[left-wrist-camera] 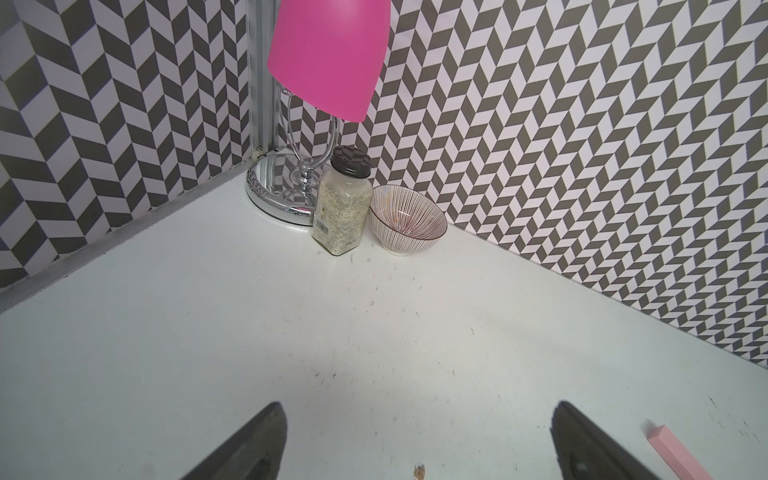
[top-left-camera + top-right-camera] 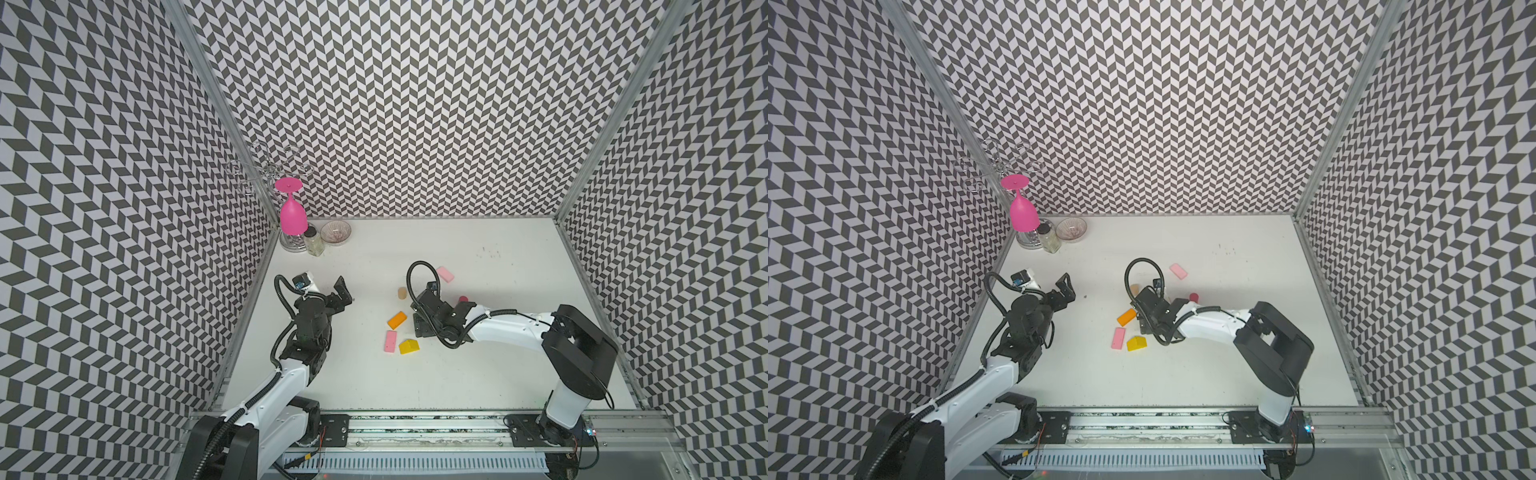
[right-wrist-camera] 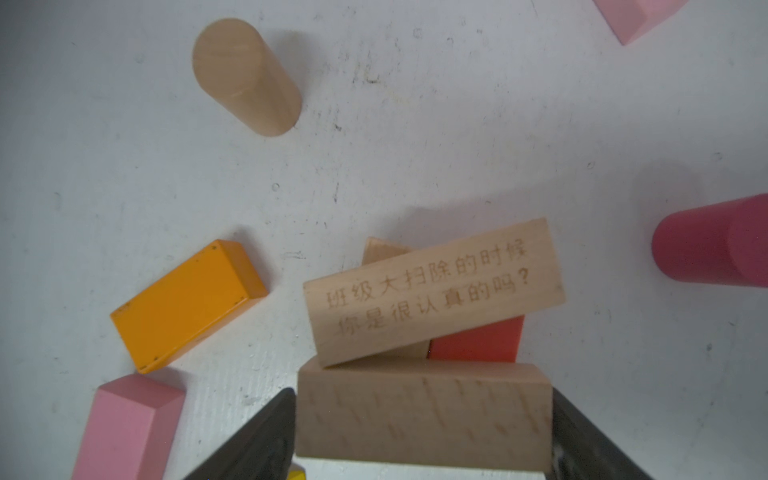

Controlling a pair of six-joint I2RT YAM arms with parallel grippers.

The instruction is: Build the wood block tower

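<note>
- Wood blocks, nearest first: a tan bar sits pinched end to end in the right gripper.
- Just beyond it stands the low tower, an engraved tan bar askew across a red block.
- Farther out, an orange block and a tan cylinder lie loose on the white table.
- Well apart from the blocks, the left gripper hangs with its jaws spread wide.

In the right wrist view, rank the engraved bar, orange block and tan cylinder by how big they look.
1. Engraved bar, though it rests on a red block, so it is probably nearer the camera.
2. Orange block.
3. Tan cylinder, looking only somewhat smaller than the orange block.
</note>
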